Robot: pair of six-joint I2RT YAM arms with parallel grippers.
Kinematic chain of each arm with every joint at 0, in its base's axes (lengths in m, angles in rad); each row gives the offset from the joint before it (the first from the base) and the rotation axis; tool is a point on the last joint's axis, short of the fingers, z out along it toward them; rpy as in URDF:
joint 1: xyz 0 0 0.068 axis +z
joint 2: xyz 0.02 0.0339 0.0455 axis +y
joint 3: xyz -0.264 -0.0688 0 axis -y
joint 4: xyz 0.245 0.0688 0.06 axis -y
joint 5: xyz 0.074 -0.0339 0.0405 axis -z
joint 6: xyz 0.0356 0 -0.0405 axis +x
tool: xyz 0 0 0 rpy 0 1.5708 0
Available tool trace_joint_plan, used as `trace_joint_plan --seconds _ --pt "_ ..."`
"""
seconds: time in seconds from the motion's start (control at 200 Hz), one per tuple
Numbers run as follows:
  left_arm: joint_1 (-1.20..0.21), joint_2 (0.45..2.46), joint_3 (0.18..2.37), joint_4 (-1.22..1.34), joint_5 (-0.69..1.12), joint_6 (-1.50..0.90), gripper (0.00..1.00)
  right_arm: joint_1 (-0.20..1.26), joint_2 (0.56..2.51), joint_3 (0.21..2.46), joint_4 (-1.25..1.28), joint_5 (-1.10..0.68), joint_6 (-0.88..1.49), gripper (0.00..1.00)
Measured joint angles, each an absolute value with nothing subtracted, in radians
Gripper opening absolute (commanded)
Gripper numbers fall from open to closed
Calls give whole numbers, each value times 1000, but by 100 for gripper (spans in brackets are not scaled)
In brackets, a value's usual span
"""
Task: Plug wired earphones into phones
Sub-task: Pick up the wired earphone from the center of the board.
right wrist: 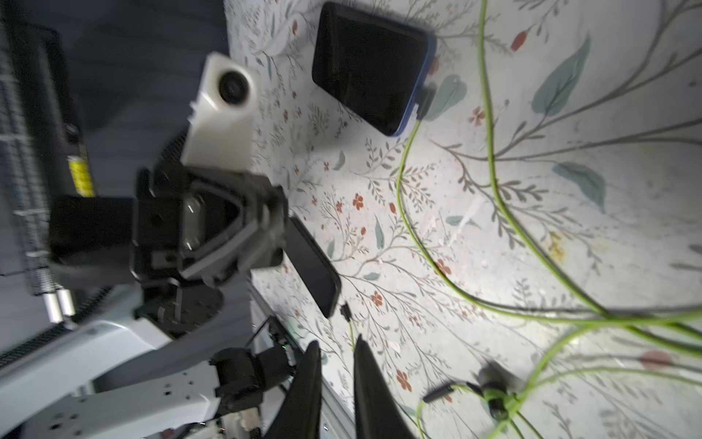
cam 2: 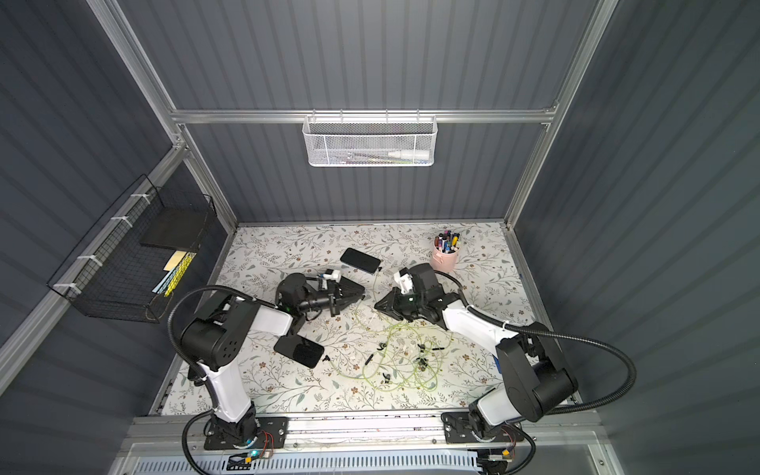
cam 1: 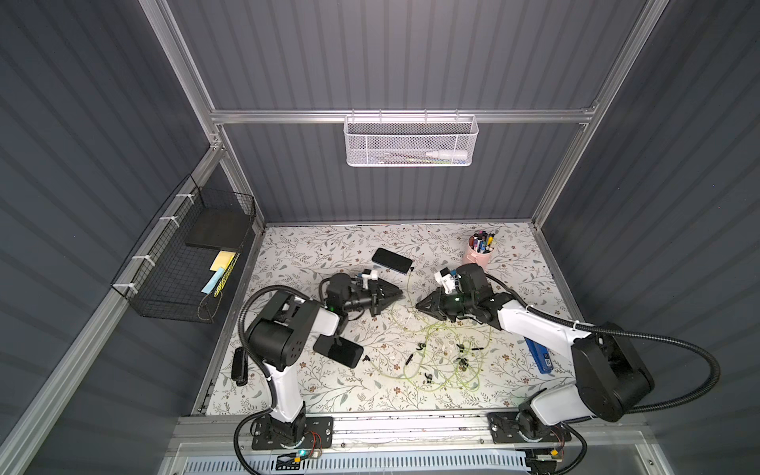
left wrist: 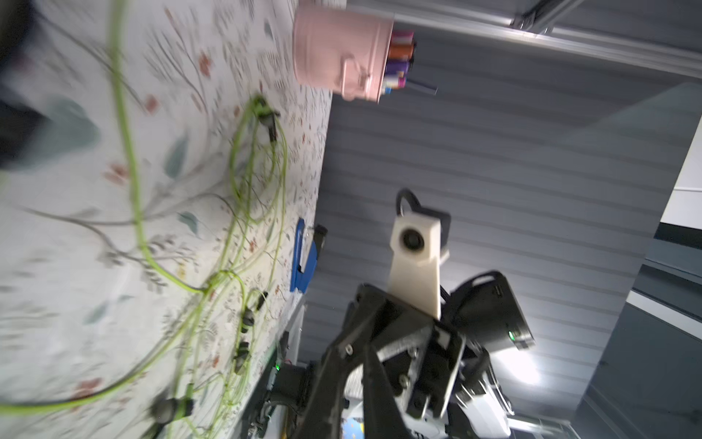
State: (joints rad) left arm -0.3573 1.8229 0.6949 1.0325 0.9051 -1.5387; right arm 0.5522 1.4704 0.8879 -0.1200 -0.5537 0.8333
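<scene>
A phone (cam 1: 391, 260) lies at the back centre, and a black plug (right wrist: 423, 100) on a yellow-green cable sits in its end. A second phone (cam 1: 338, 349) lies by the left arm, with a loose plug (right wrist: 345, 311) close beside its end. The wired earphones (cam 1: 444, 357) sprawl in a tangle over the middle of the table. My left gripper (cam 1: 399, 292) and right gripper (cam 1: 417, 305) point at each other above the table, tips a little apart. The right gripper (right wrist: 336, 342) is slightly open with only tabletop between its fingers. The left fingers are blurred against the right arm.
A pink cup of pens (cam 1: 477, 255) stands at the back right. A blue object (cam 1: 538, 354) lies under the right arm. A chunky black device (cam 1: 238, 366) sits at the left edge. A black wire basket (cam 1: 181, 263) and a white mesh basket (cam 1: 411, 142) hang on the walls.
</scene>
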Motion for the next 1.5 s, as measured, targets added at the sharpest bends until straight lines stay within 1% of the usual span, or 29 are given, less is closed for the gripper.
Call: trace_joint_plan --seconds 0.025,0.11,0.16,0.23,0.32,0.41,0.485,0.595,0.76,0.866,0.886,0.931,0.996,1.046,1.141,1.221,1.371,1.501 --pt "-323 1787 698 957 904 -1505 23 588 1468 929 -189 -509 799 30" --pt "-216 1629 775 548 842 -1271 27 735 1469 1051 -375 -374 705 36" --pt "-184 1560 846 353 803 -1154 31 815 1483 1107 -464 -316 658 39" --pt "-161 1480 918 169 776 -1029 35 925 1548 1199 -577 -247 598 42" --pt "-138 1414 943 9 773 -919 39 1041 1691 1338 -697 -177 527 45" --pt "-97 1385 913 -122 765 -839 46 1125 1833 1444 -765 -131 470 50" --pt "-33 1357 865 -220 755 -798 51 1171 1907 1476 -796 -120 441 51" --pt "51 1309 817 -315 743 -748 53 1199 1975 1479 -825 -113 419 52" --pt "67 1274 754 -329 756 -732 53 1197 2048 1491 -827 -93 411 50" --pt "67 1277 728 -329 760 -732 53 1199 2073 1499 -826 -75 414 43" --pt "67 1277 726 -328 760 -732 53 1199 2075 1503 -827 -73 413 40" --pt "67 1276 721 -320 763 -732 53 1199 2081 1509 -820 -68 421 30" --pt "67 1273 702 -283 770 -737 53 1198 2085 1514 -823 -52 428 10" --pt "66 1261 671 -240 780 -756 53 1195 2084 1510 -815 -41 424 0" --pt "49 1231 596 -146 790 -804 53 1173 2051 1460 -761 -49 458 0" --pt "-27 1222 564 -70 779 -850 53 1132 1985 1371 -696 -70 492 0" --pt "-222 1261 559 170 774 -942 56 974 1782 1197 -609 -136 563 0" --pt "-265 1335 548 338 767 -1000 58 864 1595 1100 -556 -185 606 0"
